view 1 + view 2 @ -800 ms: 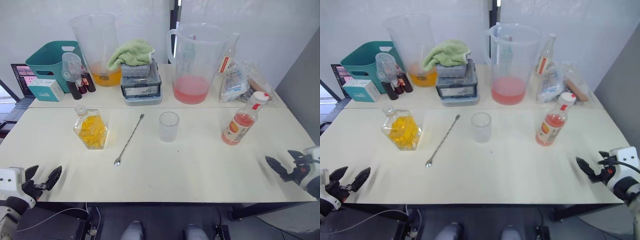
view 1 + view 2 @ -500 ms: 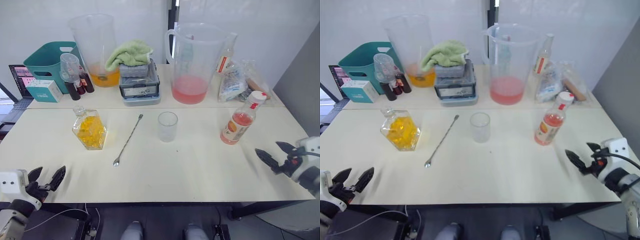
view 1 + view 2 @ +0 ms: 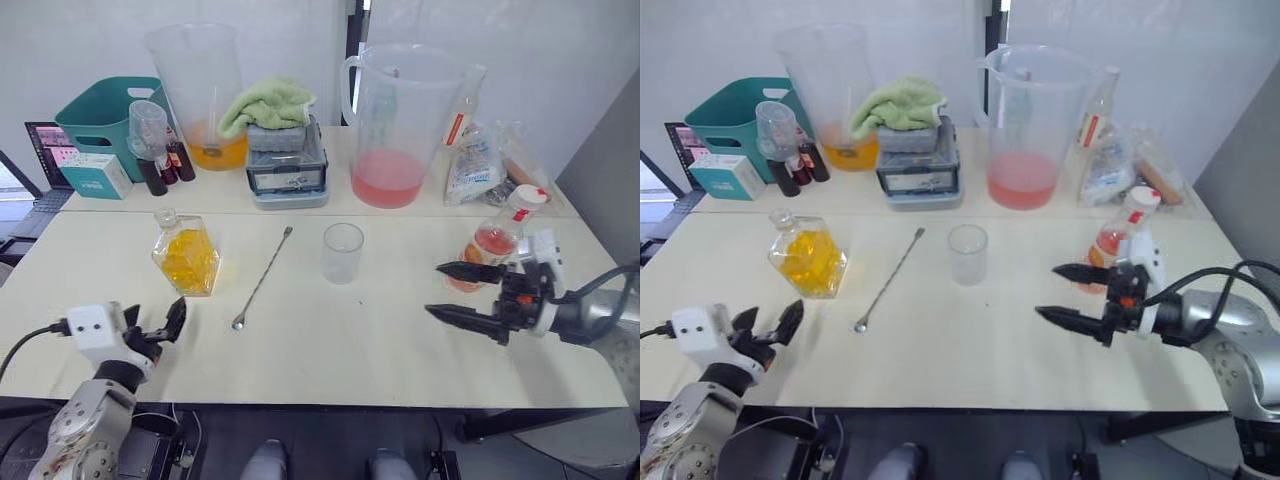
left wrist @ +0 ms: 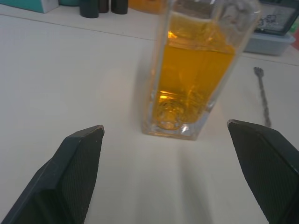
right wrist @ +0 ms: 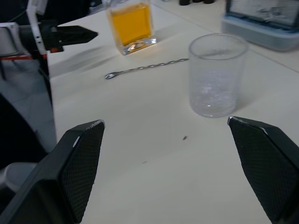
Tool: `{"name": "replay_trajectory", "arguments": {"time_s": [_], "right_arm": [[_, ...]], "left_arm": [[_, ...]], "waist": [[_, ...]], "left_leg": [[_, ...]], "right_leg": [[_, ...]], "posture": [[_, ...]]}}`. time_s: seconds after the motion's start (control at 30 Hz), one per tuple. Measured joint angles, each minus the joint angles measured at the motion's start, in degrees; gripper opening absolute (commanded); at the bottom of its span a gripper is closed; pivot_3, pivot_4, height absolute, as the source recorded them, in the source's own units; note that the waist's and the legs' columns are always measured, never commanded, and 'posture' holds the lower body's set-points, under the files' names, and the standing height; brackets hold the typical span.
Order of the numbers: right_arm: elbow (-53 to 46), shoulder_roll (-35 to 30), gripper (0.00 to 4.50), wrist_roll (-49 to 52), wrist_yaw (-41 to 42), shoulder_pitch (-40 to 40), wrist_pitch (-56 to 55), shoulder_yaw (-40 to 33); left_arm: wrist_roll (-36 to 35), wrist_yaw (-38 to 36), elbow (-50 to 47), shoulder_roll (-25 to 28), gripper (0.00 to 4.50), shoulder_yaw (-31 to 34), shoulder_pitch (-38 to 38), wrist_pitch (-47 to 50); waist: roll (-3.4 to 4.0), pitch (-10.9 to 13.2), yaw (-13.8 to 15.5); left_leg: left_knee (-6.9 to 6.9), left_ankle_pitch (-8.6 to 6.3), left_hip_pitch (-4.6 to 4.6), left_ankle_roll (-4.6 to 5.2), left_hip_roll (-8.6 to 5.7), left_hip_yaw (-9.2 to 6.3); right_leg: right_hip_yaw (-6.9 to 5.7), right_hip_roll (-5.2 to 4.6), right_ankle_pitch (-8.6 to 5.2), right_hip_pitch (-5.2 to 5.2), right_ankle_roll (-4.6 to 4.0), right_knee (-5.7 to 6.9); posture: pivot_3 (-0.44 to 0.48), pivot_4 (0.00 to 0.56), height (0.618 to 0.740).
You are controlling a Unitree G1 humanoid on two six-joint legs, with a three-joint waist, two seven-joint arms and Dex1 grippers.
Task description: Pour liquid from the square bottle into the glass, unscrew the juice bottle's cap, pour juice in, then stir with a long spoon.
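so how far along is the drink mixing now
Nothing is done yet: the glass holds only something clear, like ice, the square bottle holds its yellow liquid and the juice bottle wears its cap. In hand: the open left hand faces the square bottle; the open right hand hangs beside the juice bottle. Left: both pours, uncapping, stirring with the spoon.

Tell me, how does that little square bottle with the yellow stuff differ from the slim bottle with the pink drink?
The square bottle is short, wide faceted glass, nearly full of yellow-orange liquid; the juice bottle is slim, labelled, and holds less pink juice. The square bottle has a clear ball stopper, the juice bottle a white cap. The square bottle stands on the robot's left, the juice bottle on its right. Both stand upright, closed and ungripped.
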Motion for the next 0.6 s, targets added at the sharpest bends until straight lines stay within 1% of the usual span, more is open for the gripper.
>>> {"name": "replay_trajectory", "arguments": {"time_s": [0.2,0.27,0.43,0.6], "right_arm": [[0.0,0.0,4.50,-1.0,2.9,-1.2,-0.5,2.6],[-0.1,0.0,4.50,-1.1,3.4,-1.1,-0.6,2.7],[-1.3,0.0,4.50,-1.1,3.4,0.3,-1.0,2.8],[-2.9,0.0,4.50,-1.0,2.9,2.4,-1.0,2.4]], "left_arm": [[1.2,3.7,-0.1,1.3,4.48,-0.5,-6.1,3.1],[1.3,4.3,-0.1,2.3,4.48,-1.2,-7.5,4.2],[1.9,5.0,0.1,4.6,4.48,-2.9,-14.0,6.8],[4.2,5.2,5.0,5.6,4.48,-4.9,-18.3,7.6]], "waist": [[-0.01,0.0,0.2],[-0.01,0.0,0.2],[-0.03,0.0,0.2],[-0.04,0.0,0.0]], "left_leg": [[0.04,0.01,-0.01,-0.01,-0.01,-0.01],[0.03,0.01,-0.01,-0.01,-0.01,-0.01],[0.04,0.01,-0.01,-0.02,-0.01,0.00],[0.03,0.01,-0.01,-0.02,-0.01,0.00]], "right_leg": [[-0.01,0.00,0.00,-0.02,0.00,0.08],[-0.01,0.00,0.00,-0.02,0.00,0.08],[0.00,0.00,0.00,-0.03,0.00,0.09],[-0.01,0.00,0.00,-0.05,0.00,0.12]], "posture": [[0.000,0.150,0.740],[0.000,0.150,0.740],[0.000,0.150,0.740],[0.000,0.150,0.740]]}}
